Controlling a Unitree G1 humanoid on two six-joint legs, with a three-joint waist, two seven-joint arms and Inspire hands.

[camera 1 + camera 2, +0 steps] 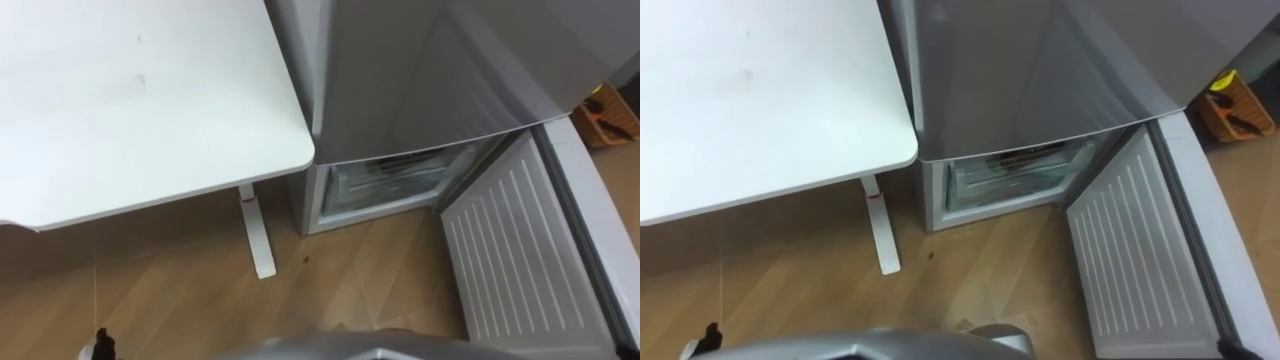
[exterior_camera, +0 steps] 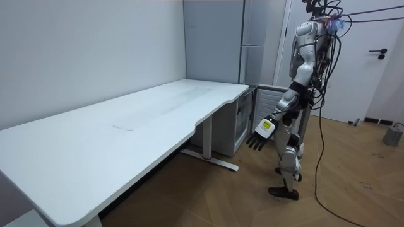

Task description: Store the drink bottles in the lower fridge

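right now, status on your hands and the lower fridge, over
Left hand open, hanging at the side, carrying nothing. Lower fridge door swung open, compartment exposed. White table to the left, off the path.

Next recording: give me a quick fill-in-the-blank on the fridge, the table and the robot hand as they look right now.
1. The lower door of the fridge stands ___.
2. The table to the robot's left of the fridge is ___ in colour.
3. In the room view the left robot hand hangs in front of the robot with straight fingers, holding ___.

Missing words: open; white; nothing
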